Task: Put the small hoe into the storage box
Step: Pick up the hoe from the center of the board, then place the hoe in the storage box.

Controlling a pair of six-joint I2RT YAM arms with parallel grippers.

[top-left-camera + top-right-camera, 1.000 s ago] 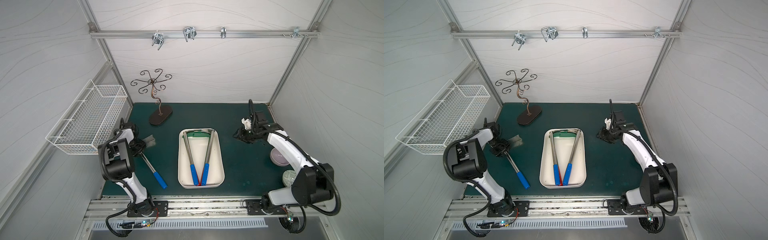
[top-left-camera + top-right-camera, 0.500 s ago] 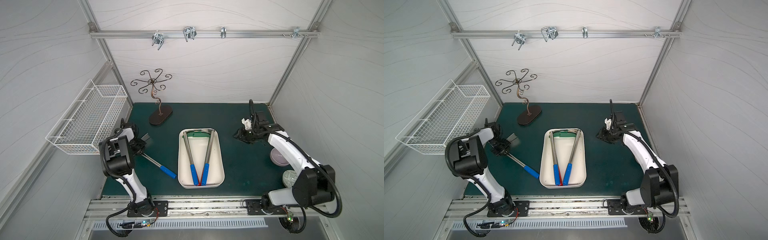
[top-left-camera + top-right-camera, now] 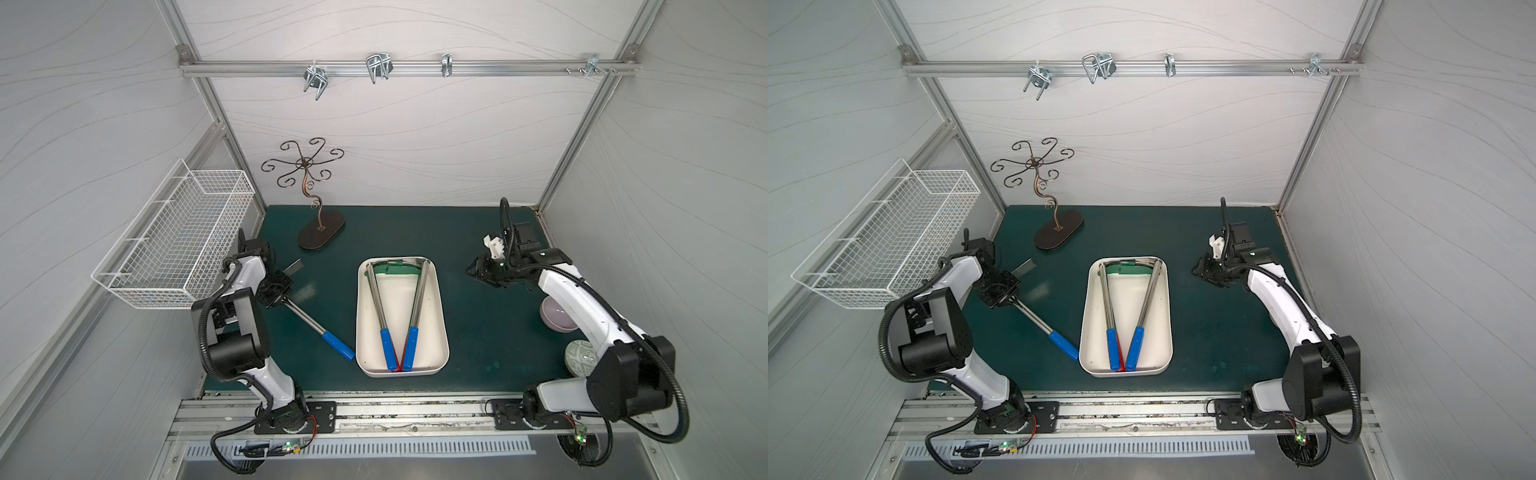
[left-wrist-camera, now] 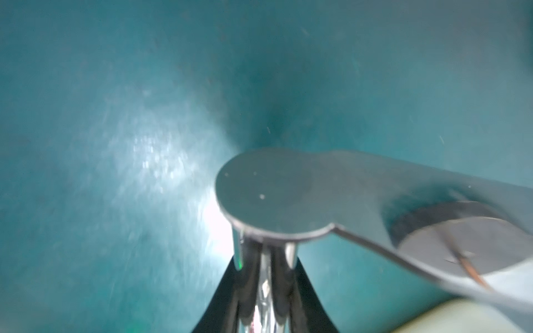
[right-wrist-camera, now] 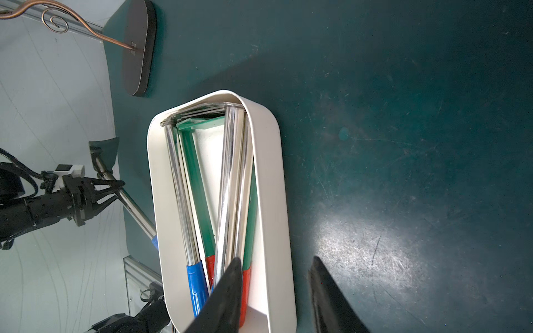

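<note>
- The dark green table mat (image 3: pixel 478 332) is covering the whole floor of the cell, and the storage box is sitting on it.
- The storage box (image 3: pixel 398 305), a shallow cream-white plastic tray with rounded corners, is lying mid-mat. It is already carrying two steel-shafted tools with blue grips (image 3: pixel 388 351) splayed in a V, so room inside is looking tight.
- The small hoe (image 3: pixel 305 317), a polished steel shaft with a flat grey blade and a blue plastic grip, is being held slantwise left of the box. Its grip end is sitting just beside the box's near corner; I cannot tell whether they are touching.
- It is looking stiff and fairly light, but long, and the polished shaft is probably going to be slippery.
- The left gripper (image 5: pixel 116 188) is pinching that shaft hard, close under the blade (image 3: pixel 294 267). From there the long grip end is likely to sag or twist in the jaws, so a hold nearer the middle would probably balance better.
- The right gripper (image 3: pixel 478 272) is hovering well apart on the other side of the box, with its fingers (image 5: pixel 230 276) partly spread and nothing between them.
- The blue grip (image 3: pixel 338 345) is looking like the least slippery place to hold.
</note>
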